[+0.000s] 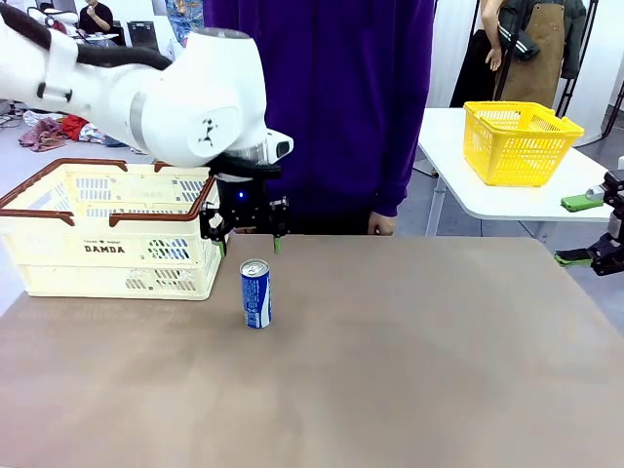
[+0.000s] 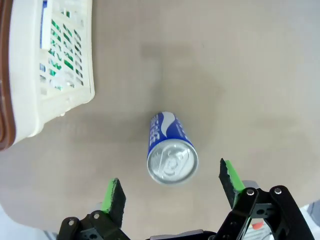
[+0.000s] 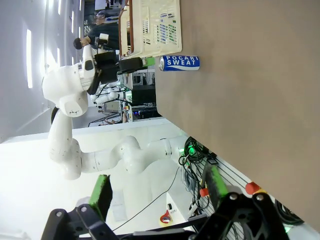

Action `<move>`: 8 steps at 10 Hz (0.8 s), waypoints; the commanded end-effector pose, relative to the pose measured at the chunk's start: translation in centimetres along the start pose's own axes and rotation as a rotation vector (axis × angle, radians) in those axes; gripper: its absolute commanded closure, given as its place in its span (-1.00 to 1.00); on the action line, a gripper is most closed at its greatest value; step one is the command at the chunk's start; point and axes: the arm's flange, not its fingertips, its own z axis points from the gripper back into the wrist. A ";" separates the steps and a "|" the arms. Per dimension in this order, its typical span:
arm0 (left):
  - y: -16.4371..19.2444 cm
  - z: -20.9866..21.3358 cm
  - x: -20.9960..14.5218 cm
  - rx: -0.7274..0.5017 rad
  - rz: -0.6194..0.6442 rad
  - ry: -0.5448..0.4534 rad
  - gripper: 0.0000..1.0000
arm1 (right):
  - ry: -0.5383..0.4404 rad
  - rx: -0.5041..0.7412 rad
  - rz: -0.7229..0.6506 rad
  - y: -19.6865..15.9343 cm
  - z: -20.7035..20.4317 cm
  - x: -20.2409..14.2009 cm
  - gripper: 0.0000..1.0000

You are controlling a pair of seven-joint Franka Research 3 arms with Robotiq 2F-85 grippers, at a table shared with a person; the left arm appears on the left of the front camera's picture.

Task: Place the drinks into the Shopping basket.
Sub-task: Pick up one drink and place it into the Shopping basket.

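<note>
Standing upright on the brown table [image 1: 390,370], a blue can [image 1: 255,293] sits at about 4 o'clock from the cream basket [image 1: 107,244], apart from it. Left gripper [image 1: 250,240] hovers just above the can, jaws spread, grasping nothing. Right gripper [image 3: 157,192], at the table's 3 o'clock edge, is likewise released.

One blue can [image 1: 255,293], two baskets: one cream [image 1: 107,234], one yellow [image 1: 517,143].
</note>
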 end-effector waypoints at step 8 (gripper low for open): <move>-0.9 -6.7 -1.4 0.030 0.034 0.029 -1.00 | -0.001 0.011 -0.011 0.3 0.0 0.0 -1.00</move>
